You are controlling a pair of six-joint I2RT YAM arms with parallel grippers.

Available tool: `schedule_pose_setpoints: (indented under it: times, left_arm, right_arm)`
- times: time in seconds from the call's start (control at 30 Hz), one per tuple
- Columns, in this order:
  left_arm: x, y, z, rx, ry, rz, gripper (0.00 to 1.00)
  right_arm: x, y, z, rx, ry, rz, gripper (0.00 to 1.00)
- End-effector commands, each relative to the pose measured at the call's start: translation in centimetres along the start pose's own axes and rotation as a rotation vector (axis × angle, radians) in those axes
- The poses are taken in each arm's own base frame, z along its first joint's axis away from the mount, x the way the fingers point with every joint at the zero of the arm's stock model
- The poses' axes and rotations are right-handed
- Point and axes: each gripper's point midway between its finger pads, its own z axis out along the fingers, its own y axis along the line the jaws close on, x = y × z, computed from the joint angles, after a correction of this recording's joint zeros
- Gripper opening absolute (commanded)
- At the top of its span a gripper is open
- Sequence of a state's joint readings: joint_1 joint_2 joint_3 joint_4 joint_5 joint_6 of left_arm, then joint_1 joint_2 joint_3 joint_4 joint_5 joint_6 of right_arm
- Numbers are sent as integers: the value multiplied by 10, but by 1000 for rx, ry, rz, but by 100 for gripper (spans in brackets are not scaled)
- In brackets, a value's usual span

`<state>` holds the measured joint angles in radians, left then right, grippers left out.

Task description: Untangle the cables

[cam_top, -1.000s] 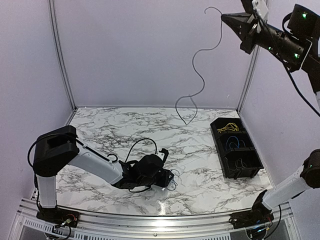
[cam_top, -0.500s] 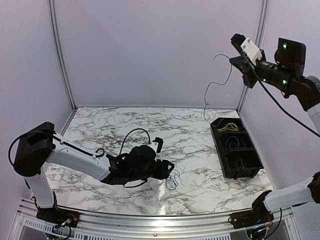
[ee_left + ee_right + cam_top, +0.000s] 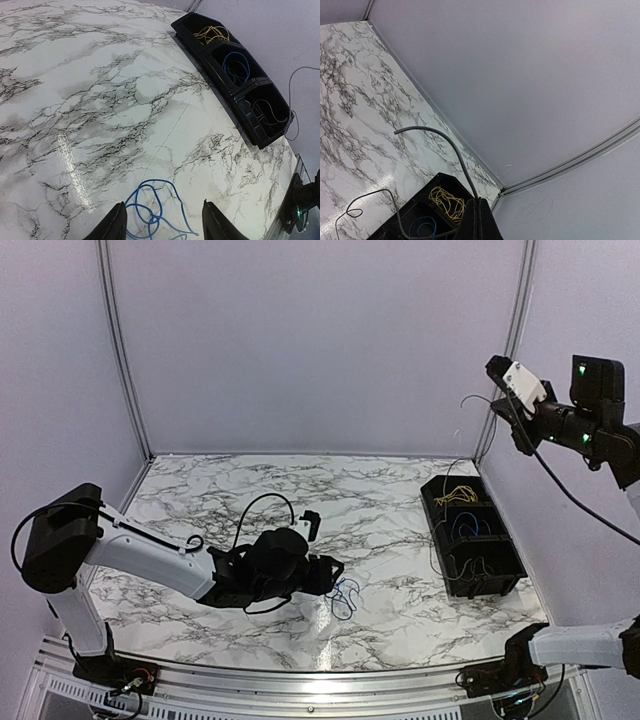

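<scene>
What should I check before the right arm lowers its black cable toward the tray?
1. Right gripper shut on black cable: ok.
2. Cable's dangling end lined up over the tray: cannot tell.
3. Black cable clear of the loose blue cable: ok.
4. Left gripper open and away from the tray: ok.
</scene>
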<state>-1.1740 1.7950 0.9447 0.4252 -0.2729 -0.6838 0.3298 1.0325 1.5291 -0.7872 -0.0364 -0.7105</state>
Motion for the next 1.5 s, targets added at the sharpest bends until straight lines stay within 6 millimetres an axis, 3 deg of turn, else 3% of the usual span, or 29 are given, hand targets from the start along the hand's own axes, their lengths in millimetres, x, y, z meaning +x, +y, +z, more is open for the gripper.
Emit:
schedule_pose_setpoints:
  times: [0.0, 0.4, 0.73, 0.97, 1.13, 1.23, 1.47]
  left_arm:
    - [-2, 13, -6, -43, -3, 14, 54]
    - [11, 27, -5, -76, 21, 20, 55]
    - [14, 31, -6, -82, 28, 21, 55]
    - [12, 37, -14, -98, 14, 21, 55]
    - [15, 41, -16, -107, 16, 10, 55]
    - [16, 41, -17, -104, 19, 7, 55]
    - [15, 43, -19, -111, 13, 10, 55]
  right_arm:
    - [22, 6, -14, -6, 77, -36, 0]
    - [100, 27, -35, 23, 336, -187, 0]
    - [122, 33, -49, -24, 440, -300, 0]
    - [161, 60, -80, -192, 571, -540, 0]
    - [184, 71, -77, -265, 667, -566, 0]
    - [182, 64, -68, -251, 688, -555, 0]
    - [133, 21, -53, -159, 602, -606, 0]
